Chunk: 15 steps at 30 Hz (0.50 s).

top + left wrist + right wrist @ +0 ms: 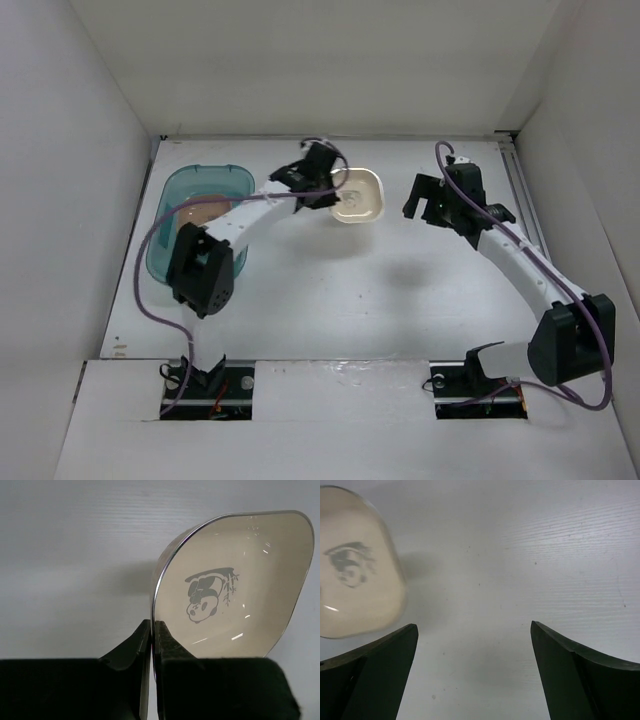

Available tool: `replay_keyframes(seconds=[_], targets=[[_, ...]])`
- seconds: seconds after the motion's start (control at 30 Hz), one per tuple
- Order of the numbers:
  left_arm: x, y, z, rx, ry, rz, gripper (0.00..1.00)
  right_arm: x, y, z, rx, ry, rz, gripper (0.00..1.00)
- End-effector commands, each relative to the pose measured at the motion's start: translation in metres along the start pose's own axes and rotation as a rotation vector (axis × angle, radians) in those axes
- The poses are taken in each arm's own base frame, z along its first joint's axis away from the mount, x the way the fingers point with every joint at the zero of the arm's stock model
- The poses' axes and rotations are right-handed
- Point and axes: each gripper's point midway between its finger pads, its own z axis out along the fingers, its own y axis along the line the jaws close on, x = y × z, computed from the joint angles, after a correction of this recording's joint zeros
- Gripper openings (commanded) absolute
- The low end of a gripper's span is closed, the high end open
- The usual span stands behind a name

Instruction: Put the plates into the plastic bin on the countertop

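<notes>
The step in hand was the pickup of one plate. The left gripper (330, 193) was pressed together on the near-left rim of a cream plate (360, 195). In the left wrist view its two fingers (165, 645) met across the thin metal-bright edge, one on the left and one on the right, with the dish and its dark panda motif (207, 597) facing the camera. The plate hung toward the far edge of the countertop (350, 300), about midway along it. It had come clear of the surface. The right gripper (427, 208) hung just to the right of that plate with its jaws spread wide and nothing between them – its own camera showed only bare counter there, the cream dish off at the left. The plastic bin (205, 168) stood in the far left corner of the counter, and something brownish, probably another plate (203, 210), lay inside it. The next move probably called for a lift high enough to pass the bin's raised rim, then a swing left – kept level so the thin pinch did not slip – and a low release.
</notes>
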Motion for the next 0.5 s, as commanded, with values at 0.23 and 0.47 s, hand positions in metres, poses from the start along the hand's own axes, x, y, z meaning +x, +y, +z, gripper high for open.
replay_keyframes(seconds=[0.23, 0.47], targets=[[-0.097, 0.261, -0.137, -0.191, -0.413, -0.710, 0.00, 0.017, 0.043, 0.016, -0.187, 0.016, -0.018, 1.00], [-0.060, 0.322, -0.162, -0.159, -0.633, -1.168, 0.00, 0.040, 0.080, 0.017, -0.293, 0.072, -0.061, 1.00]])
